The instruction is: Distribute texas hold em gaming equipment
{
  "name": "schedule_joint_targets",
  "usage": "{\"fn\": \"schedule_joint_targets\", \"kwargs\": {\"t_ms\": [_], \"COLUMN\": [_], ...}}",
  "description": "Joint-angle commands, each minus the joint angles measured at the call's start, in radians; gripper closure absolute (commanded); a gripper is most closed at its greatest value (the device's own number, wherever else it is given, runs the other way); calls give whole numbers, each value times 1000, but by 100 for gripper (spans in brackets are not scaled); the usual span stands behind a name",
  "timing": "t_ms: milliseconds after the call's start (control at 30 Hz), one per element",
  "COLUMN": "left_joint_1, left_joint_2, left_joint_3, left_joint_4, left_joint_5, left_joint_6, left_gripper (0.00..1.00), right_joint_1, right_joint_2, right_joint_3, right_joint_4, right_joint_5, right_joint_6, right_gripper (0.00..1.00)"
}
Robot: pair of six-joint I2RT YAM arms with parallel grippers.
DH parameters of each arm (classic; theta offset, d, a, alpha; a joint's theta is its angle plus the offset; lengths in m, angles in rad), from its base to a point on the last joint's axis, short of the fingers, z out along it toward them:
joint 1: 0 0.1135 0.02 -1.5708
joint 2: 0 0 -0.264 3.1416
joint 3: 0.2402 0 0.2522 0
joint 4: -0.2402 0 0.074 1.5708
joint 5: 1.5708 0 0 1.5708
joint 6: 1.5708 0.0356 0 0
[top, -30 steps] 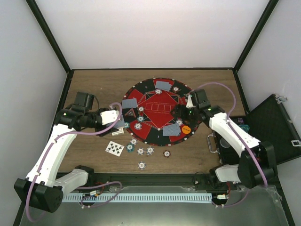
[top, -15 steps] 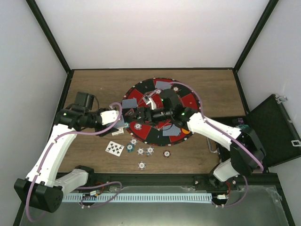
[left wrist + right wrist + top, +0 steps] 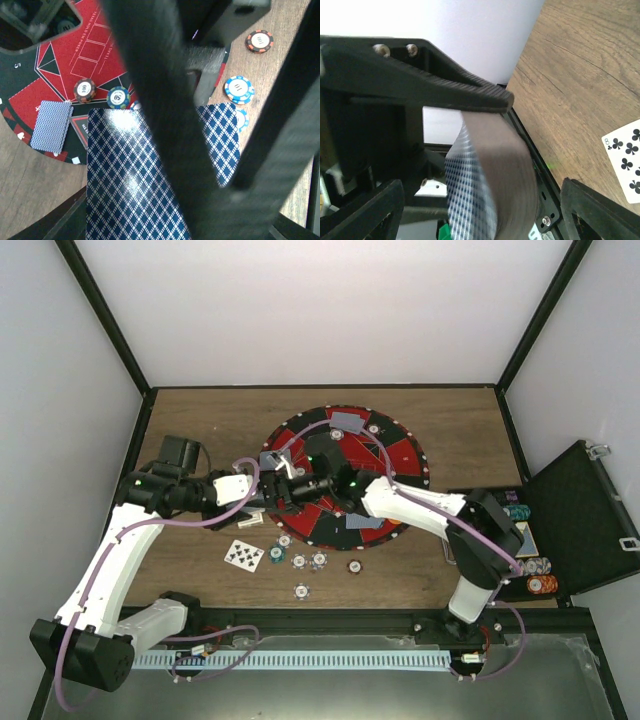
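Top external view showed me the left gripper point(image 3: 245, 503) parked just off the left rim of the round mat point(image 3: 404, 452), pressed together on the deck of cards point(image 3: 268, 490). The right gripper point(image 3: 287, 486) was reaching across the mat to meet it. My reading was a hand-off: the left arm was serving as a card holder, so the right could draw from it and deal around the mat.

The left wrist camera agreed. The patterned back of the deck filled the lower frame, and a finger point(image 3: 165, 100) crossed in front of it, with the left jaws holding it in the air. On the right wrist camera the deck hung edge-on, with the right arm's jaws spread wide on either side. They did not appear to touch it, so I judged that nothing had been gripped on that side yet.

Three face-down cards point(image 3: 348, 422) lay on the mat's black seats, at the far edge, the left rim and the near right, so some dealing looked done. Several chips point(image 3: 299, 561) sat loose on the table point(image 3: 200, 415) in front of the mat, beside a face-up clubs card point(image 3: 243, 555). More chips were stacked in the open case point(image 3: 580, 510) at the right, so I took the job to be only partly done.
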Motion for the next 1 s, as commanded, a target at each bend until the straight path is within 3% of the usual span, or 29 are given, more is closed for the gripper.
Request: {"fn": "schedule_joint_targets", "kwargs": {"t_ms": [0, 267, 600, 967], "left_joint_1": [0, 0, 1, 1], "left_joint_2": [-12, -20, -15, -10], "left_joint_3": [1, 5, 13, 13], "left_joint_4": [-6, -19, -21, -18], "left_joint_5": [29, 25, 32, 29], "left_joint_6": [19, 28, 33, 29], "left_gripper": [96, 96, 96, 96], "right_joint_1": [15, -4, -69, -108], "right_joint_2": [66, 145, 91, 18], "right_joint_3": [71, 79, -46, -48], "right_joint_4": [52, 69, 71, -35], "right_joint_5": [-34, -46, -39, -5], "right_joint_6": [31, 45, 30, -34], "right_gripper": [15, 25, 35, 61]}}
